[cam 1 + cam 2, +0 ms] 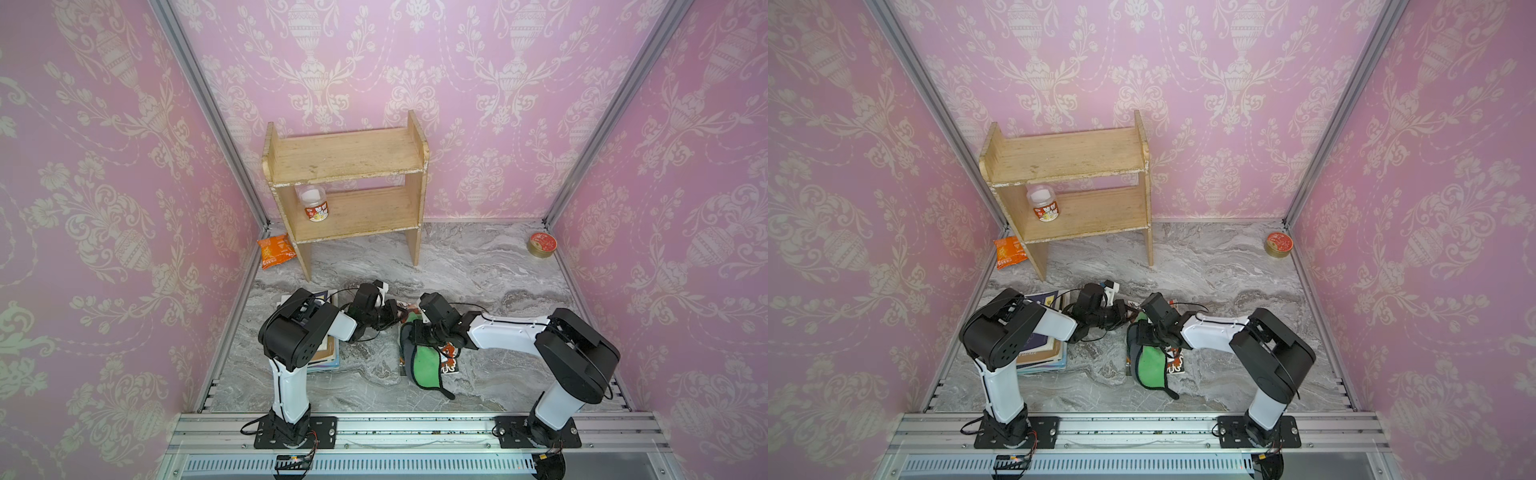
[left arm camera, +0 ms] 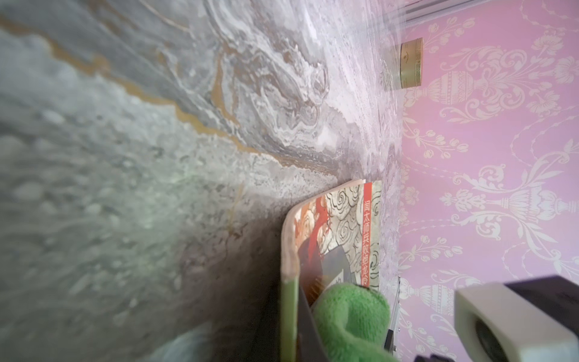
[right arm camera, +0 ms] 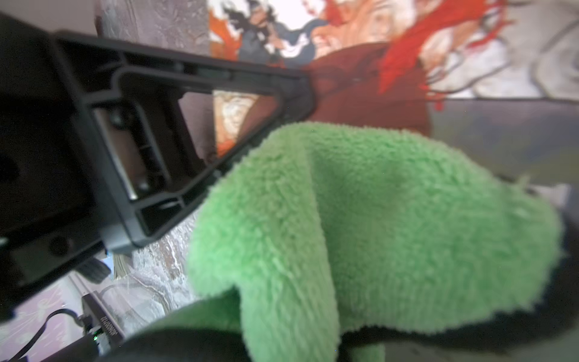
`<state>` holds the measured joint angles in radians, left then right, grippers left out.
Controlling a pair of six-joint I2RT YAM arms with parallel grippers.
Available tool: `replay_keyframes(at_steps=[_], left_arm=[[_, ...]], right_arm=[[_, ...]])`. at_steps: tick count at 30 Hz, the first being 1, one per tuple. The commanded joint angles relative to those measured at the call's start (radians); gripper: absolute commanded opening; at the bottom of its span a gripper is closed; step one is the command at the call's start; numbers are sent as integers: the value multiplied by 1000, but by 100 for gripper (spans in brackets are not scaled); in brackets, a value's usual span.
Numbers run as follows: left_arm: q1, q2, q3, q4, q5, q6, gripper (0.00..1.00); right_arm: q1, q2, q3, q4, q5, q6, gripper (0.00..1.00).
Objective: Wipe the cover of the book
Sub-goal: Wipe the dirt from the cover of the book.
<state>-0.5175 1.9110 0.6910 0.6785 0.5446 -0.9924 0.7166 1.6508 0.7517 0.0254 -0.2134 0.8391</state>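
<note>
Wiping looks under way: right tool [image 1: 417, 336], clamped on the green cloth [image 1: 424, 361], rests it on the book [image 1: 451, 354] lying flat on the surface [image 1: 478, 270] between the arms, left tool [image 1: 398, 313] closed, seemingly pinching its far corner; next comes a steady sweep across the cover.
</note>
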Motion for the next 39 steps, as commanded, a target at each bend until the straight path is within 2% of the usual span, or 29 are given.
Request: replay_keyframes(at_steps=[1,3,6,11,14,16,22,24,27,31,34,37,39], left_arm=[[-21,-16,-19,-12,49,-9,0],[-21,-18,-19,-11,46,-11,0],[-21,-18,-19,-9,40,-16,0],[-22,-10,-21,9,35,-33,0],[-21,-10,-21,11,38,-38,0],[-21,-16,-27,9,38,-37,0],[-18,-26,-41,10,29,-33,0],[-18,-23,-44,19,27,-38,0],[-18,-17,-41,30,26,-43,0],[-18,-8,-36,41,28,-50,0],[-18,-3,-37,49,29,-54,0],[-18,0,-40,62,32,-60,0],[-18,-1,-44,68,34,-61,0]], right_arm=[[-158,-16,-174,-210,53,-21,0],[-190,-45,-185,-261,97,-47,0],[-144,-42,-168,-274,103,-22,0],[130,78,-14,-232,66,57,0],[204,129,60,-278,45,31,0],[171,96,19,-300,80,15,0],[-165,-115,-202,-346,99,-48,0],[-176,-166,-206,-403,140,-67,0],[-107,-174,-188,-406,136,-31,0],[126,-67,-86,-345,118,64,0],[253,38,24,-323,81,85,0],[272,62,61,-360,98,63,0],[223,30,23,-391,116,44,0]])
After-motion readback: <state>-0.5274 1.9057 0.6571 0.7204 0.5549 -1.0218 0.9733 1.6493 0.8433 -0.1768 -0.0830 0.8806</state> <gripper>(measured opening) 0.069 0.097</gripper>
